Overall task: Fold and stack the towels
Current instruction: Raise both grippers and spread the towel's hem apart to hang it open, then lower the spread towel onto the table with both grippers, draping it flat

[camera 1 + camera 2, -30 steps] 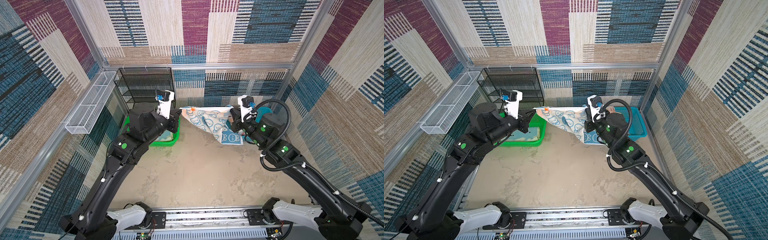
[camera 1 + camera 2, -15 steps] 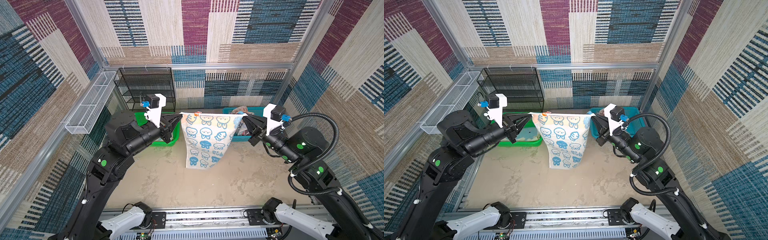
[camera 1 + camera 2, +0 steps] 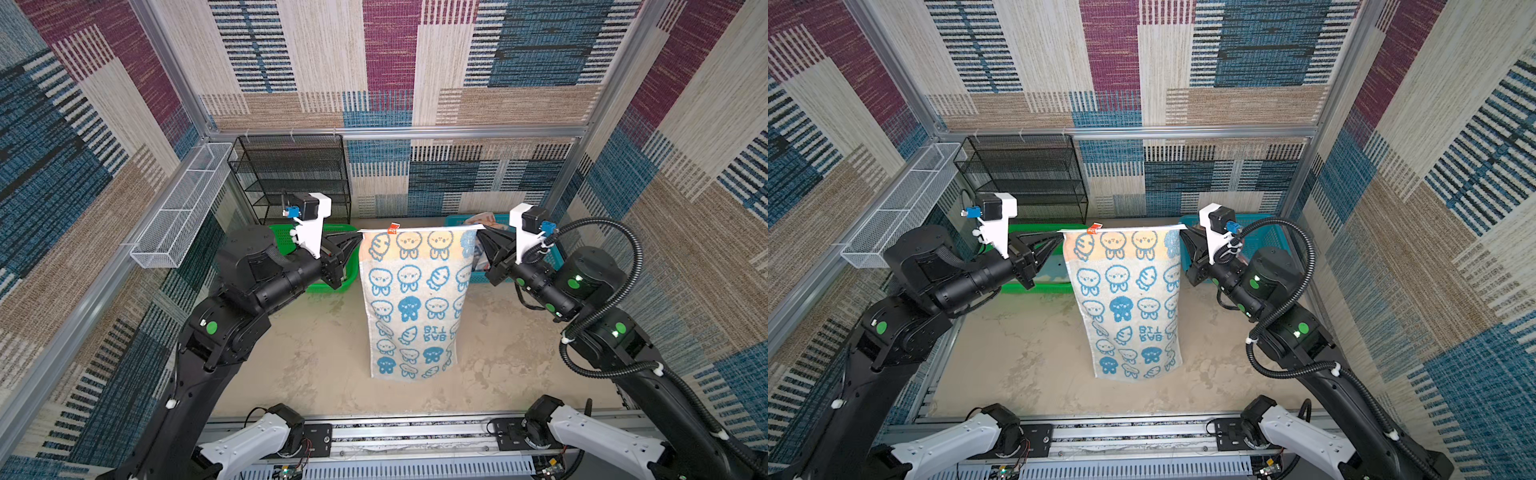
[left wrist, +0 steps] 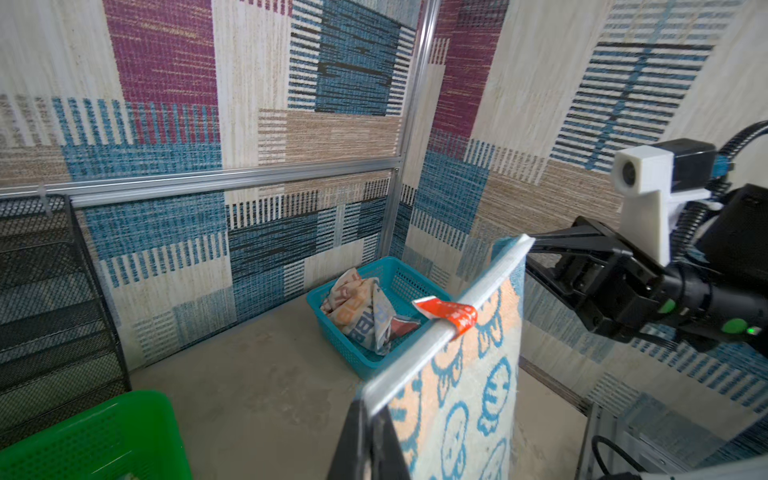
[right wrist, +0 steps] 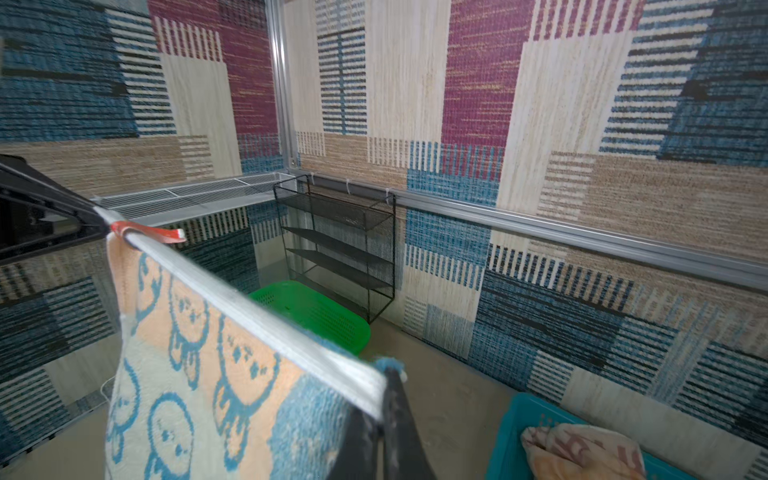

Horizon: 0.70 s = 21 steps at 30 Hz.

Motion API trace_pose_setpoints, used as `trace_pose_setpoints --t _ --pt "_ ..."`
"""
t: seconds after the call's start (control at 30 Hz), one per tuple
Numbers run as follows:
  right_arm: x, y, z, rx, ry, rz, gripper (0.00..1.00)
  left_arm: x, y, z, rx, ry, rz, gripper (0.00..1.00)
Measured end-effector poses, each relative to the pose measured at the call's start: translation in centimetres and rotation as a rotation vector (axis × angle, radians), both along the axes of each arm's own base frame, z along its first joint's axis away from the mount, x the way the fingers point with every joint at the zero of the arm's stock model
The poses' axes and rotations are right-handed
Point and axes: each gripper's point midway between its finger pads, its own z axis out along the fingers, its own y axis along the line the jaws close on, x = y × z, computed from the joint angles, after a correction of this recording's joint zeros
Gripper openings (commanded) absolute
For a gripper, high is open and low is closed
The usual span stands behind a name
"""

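Note:
The blue-and-white rabbit towel (image 3: 415, 299) (image 3: 1129, 299) hangs flat, its top hem pulled taut between both grippers above the table's middle. My left gripper (image 3: 359, 237) (image 4: 365, 405) is shut on the top left corner. My right gripper (image 3: 478, 231) (image 5: 386, 392) is shut on the top right corner. An orange tag (image 4: 449, 313) sits on the hem near the left corner. Crumpled towels, one whitish with orange and blue letters (image 4: 365, 311), lie in the blue basket (image 4: 399, 274). A pale aqua cloth (image 3: 1050, 266) shows in the green basket (image 3: 1034, 286).
The green basket (image 3: 332, 286) stands at the back left and the blue basket (image 3: 1262, 237) at the back right. Against the back wall stands a black mesh shelf (image 3: 291, 178). A white wire tray (image 3: 178, 208) hangs on the left wall.
Both arms have drawn back from the baskets and risen with the rabbit towel. It was bunched between them; it now hangs spread at full length.

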Motion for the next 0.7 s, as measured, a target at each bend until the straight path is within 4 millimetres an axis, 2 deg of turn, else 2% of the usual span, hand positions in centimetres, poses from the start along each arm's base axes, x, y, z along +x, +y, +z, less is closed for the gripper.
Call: trace_pose_setpoints --t 0.13,0.2,0.4,0.57,0.7 --pt "4.2 0.1 -3.2 -0.058 0.053 -0.126 0.00 4.4 0.0 -3.2 0.081 0.062 0.124 0.00" --pt "6.5 -0.1 -5.3 -0.093 0.083 -0.192 0.00 7.2 -0.2 -5.5 0.133 0.096 0.188 0.00" --pt "12.8 -1.5 -12.4 -0.168 0.207 -0.297 0.00 13.2 -1.2 -12.7 0.273 0.201 0.300 0.00" --pt "16.2 -1.8 -17.7 -0.190 0.298 -0.311 0.00 16.4 -1.5 -16.7 0.359 0.245 0.363 0.00" --pt "17.9 -1.4 -20.8 -0.192 0.355 -0.306 0.00 17.1 -1.3 -18.1 0.387 0.263 0.388 0.00"
